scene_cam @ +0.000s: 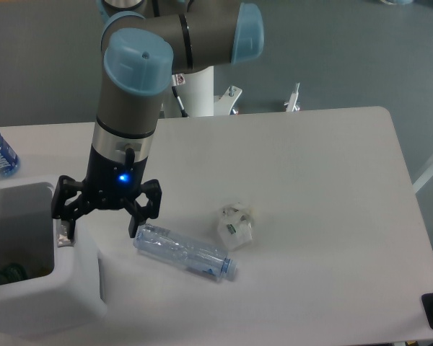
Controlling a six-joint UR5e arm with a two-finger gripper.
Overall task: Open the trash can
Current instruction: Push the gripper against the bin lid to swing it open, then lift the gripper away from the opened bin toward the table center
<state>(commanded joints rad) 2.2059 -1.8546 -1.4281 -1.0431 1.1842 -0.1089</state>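
One trash can (58, 288) sits at eight o'clock on the table (310, 180), its top open with something dark inside. Over its right edge hangs the gripper (101, 227), fingers spread wide, holding nothing. At its four o'clock lies a clear bottle (185, 252).

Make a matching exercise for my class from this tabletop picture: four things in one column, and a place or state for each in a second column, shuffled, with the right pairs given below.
Things
1. trash can
2. gripper
3. clear bottle
4. crumpled wrapper

Places or states
A. lying on its side on the table, cap end towards the right
B. open on top, dark inside showing
C. fingers spread, one by the bin's grey tab
D. on the table just right of the bottle's middle, farther back

Pairs: 1-B, 2-C, 3-A, 4-D
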